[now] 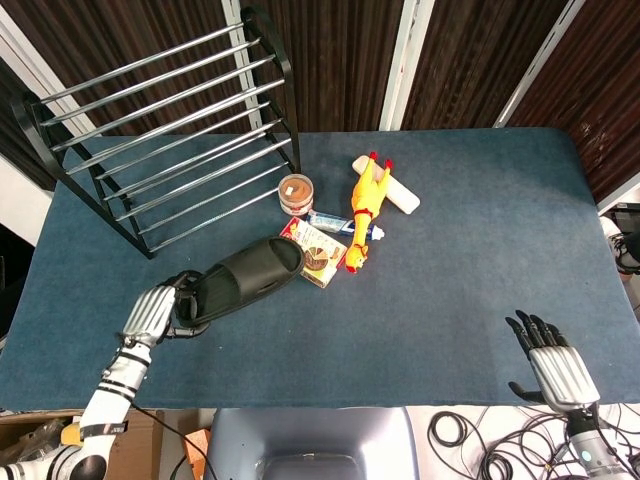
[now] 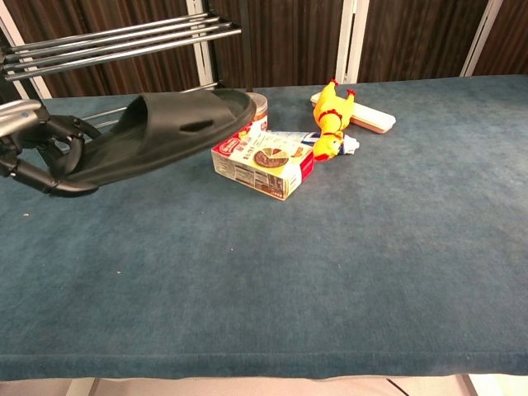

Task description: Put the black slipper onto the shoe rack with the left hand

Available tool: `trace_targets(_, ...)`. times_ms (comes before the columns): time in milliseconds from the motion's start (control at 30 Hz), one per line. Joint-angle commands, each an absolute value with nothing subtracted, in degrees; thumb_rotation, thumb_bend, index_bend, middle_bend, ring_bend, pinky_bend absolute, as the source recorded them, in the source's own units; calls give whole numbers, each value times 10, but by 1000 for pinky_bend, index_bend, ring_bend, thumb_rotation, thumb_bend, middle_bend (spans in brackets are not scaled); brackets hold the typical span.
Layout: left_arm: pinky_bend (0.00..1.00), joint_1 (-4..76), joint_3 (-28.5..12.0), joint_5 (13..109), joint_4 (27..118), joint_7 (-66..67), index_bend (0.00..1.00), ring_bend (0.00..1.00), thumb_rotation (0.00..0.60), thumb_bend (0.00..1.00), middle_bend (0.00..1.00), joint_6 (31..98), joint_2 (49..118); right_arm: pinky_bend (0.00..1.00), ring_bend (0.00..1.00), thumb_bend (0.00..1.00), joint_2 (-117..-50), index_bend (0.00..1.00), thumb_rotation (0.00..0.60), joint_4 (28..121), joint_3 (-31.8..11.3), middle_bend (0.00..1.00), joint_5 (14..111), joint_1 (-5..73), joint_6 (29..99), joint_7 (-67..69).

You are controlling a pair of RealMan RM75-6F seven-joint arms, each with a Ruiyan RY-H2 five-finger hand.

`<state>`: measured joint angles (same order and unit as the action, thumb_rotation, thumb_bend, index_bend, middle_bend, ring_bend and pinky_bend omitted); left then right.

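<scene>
My left hand [image 1: 155, 313] [image 2: 33, 142] grips the heel end of the black slipper [image 1: 245, 280] [image 2: 161, 132] and holds it lifted above the blue table. The slipper's toe points toward the food box and hangs over its corner. The black and chrome shoe rack [image 1: 165, 135] [image 2: 115, 49] stands at the far left, beyond the slipper. My right hand [image 1: 553, 365] rests open at the near right edge of the table, holding nothing.
A printed food box [image 1: 322, 251] [image 2: 262, 169], a small round tin [image 1: 295, 195], a yellow rubber chicken [image 1: 363, 208] [image 2: 330, 124], a toothpaste tube [image 1: 330, 221] and a white bar [image 1: 398, 194] lie mid-table. The blue table's front edge [image 2: 264, 363] runs close by.
</scene>
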<state>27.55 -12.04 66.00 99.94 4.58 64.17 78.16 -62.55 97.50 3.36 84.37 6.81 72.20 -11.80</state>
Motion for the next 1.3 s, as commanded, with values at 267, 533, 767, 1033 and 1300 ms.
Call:
trace_targets(267, 979, 420, -280, 283, 1088, 209, 736, 804, 600, 261, 810, 676, 800, 136, 0, 121, -627, 0, 600, 975, 34, 0, 842, 70, 718, -120)
trace_targets(533, 980, 472, -308, 243, 1092, 251, 735, 805, 600, 266, 811, 729, 825, 136, 0, 121, -625, 0, 600, 975, 34, 0, 843, 71, 717, -117)
trace_targets(767, 962, 537, -331, 220, 1030, 349, 733, 808, 600, 266, 811, 811, 839, 136, 0, 121, -619, 0, 600, 976, 36, 0, 849, 69, 722, -104)
trace_targets(1033, 957, 560, -372, 178, 990, 356, 731, 808, 600, 266, 810, 812, 840, 136, 0, 121, -617, 0, 600, 976, 37, 0, 853, 69, 723, -99)
trace_targets(1300, 953, 584, -399, 149, 925, 353, 727, 807, 600, 266, 809, 796, 847, 136, 0, 121, -615, 0, 600, 976, 37, 0, 854, 68, 725, -95)
